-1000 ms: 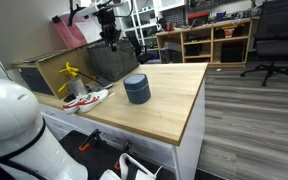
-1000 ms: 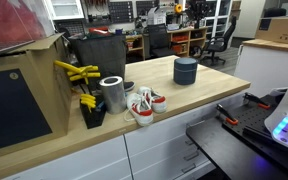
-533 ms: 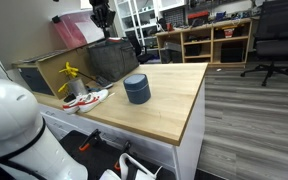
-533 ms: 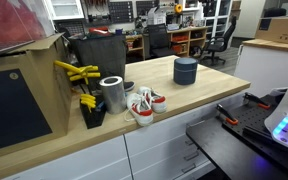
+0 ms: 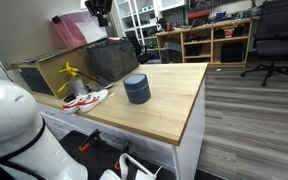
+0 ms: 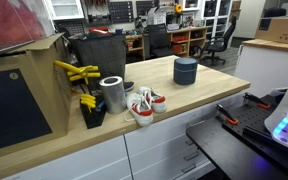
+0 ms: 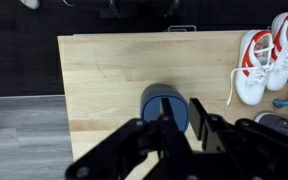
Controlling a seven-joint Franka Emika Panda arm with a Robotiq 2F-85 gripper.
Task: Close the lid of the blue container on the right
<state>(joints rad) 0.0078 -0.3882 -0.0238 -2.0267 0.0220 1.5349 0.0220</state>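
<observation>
Your container (image 5: 136, 92) stands near the middle of the table (image 5: 179, 110). Its lid (image 5: 135, 80) lies flat on top, flush with the rim. Shoes (image 5: 86, 99) lie well apart from it, by the table's edge. Your pincer (image 5: 102, 8) hangs high above the table's far side, holding nothing. In the wrist view its fingers (image 7: 169, 135) sit close together, but I cannot tell whether they meet.

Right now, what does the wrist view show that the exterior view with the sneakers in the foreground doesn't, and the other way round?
Only the wrist view shows the gripper up close, jaws apart, looking straight down at the table. Only the exterior view shows the yellow clamps, the cardboard box and a black office chair in the background. Both show the blue container, the white-and-red sneakers and the wooden tabletop.
</observation>
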